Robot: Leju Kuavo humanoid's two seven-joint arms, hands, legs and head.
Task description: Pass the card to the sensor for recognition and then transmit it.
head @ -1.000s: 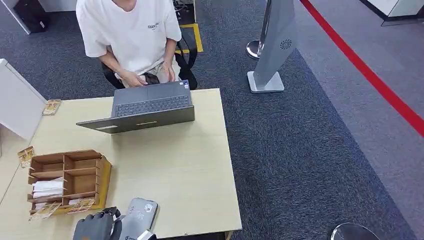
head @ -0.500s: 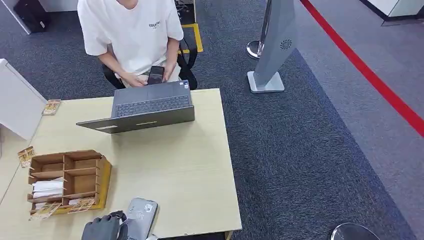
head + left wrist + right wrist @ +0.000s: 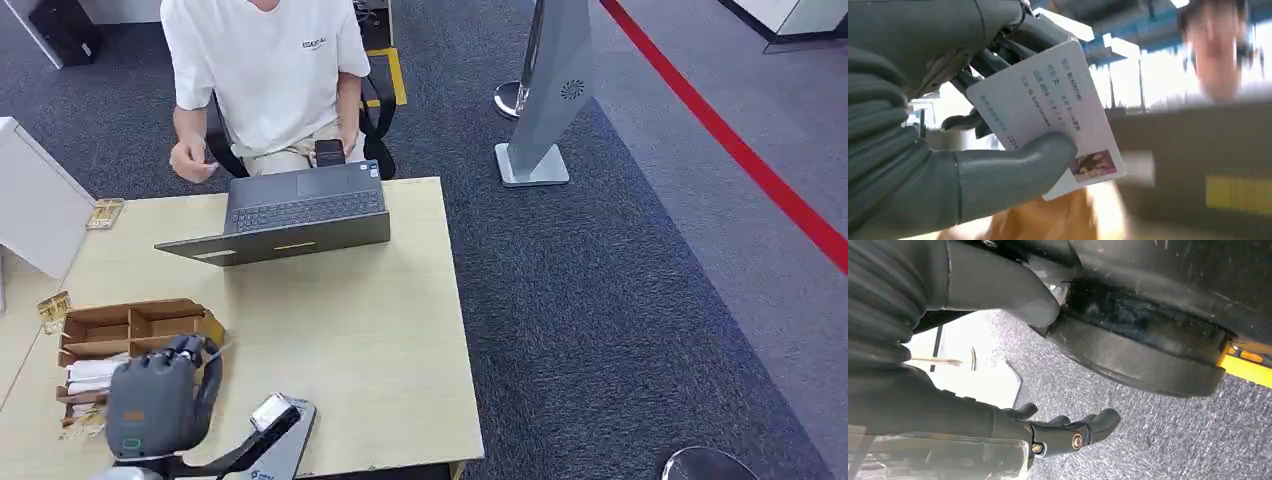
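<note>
My left hand (image 3: pixel 158 397) hangs above the table beside the wooden organizer (image 3: pixel 130 325), to the left of the grey card sensor (image 3: pixel 297 452) at the table's front edge. In the left wrist view the thumb (image 3: pixel 1013 167) and fingers pinch a white ID card (image 3: pixel 1048 107) with printed text and a small photo. The card faces the wrist camera, with the laptop and the person blurred behind it. My left wrist camera reaches over the sensor. My right hand (image 3: pixel 1068 432) hangs low over the carpet, its fingers apart and holding nothing.
An open grey laptop (image 3: pixel 290 215) stands at the far side of the wooden table (image 3: pixel 380 330). Behind it sits a person (image 3: pixel 265 70) holding a phone (image 3: pixel 329 152). A grey kiosk stand (image 3: pixel 550 90) rises on the carpet to the right.
My left hand has risen from the table's front edge and moved left and forward, level with the organizer. The person lifted a phone and drew one arm out to the side.
</note>
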